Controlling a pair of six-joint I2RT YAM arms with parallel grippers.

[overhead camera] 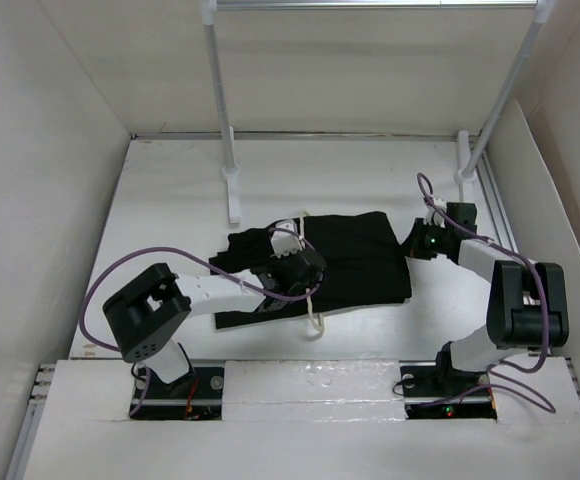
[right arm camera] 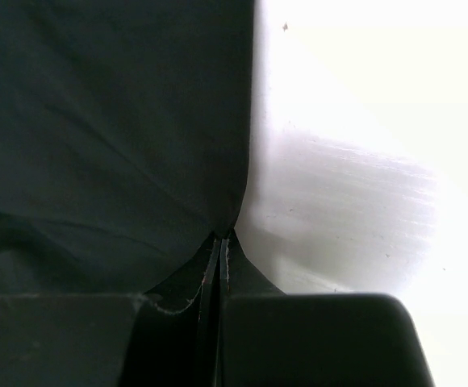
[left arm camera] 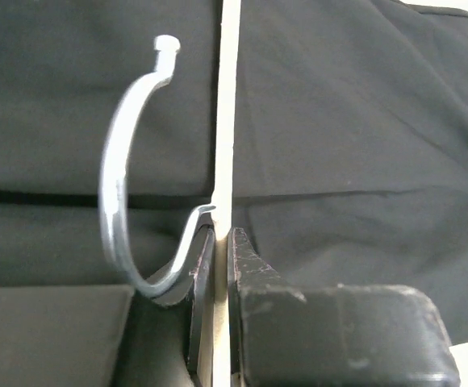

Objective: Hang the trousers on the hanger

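The black trousers [overhead camera: 355,262] lie folded flat in the middle of the table. Across their middle lies the cream hanger [overhead camera: 316,318], one rounded end sticking out past the near edge of the cloth. My left gripper [overhead camera: 295,268] is shut on the hanger. In the left wrist view the hanger's thin bar [left arm camera: 227,105] runs edge-on between the jaws [left arm camera: 222,235], its metal hook [left arm camera: 117,201] curving to the left over the trousers [left arm camera: 355,161]. My right gripper [overhead camera: 422,240] is shut on the right edge of the trousers [right arm camera: 113,137], the cloth pinched at the fingertips [right arm camera: 221,239].
Two white rack poles [overhead camera: 220,100] [overhead camera: 500,100] rise at the back, with a foot [overhead camera: 233,195] on the table just behind the trousers. White walls close in left, right and back. Bare white table [right arm camera: 363,161] lies right of the trousers.
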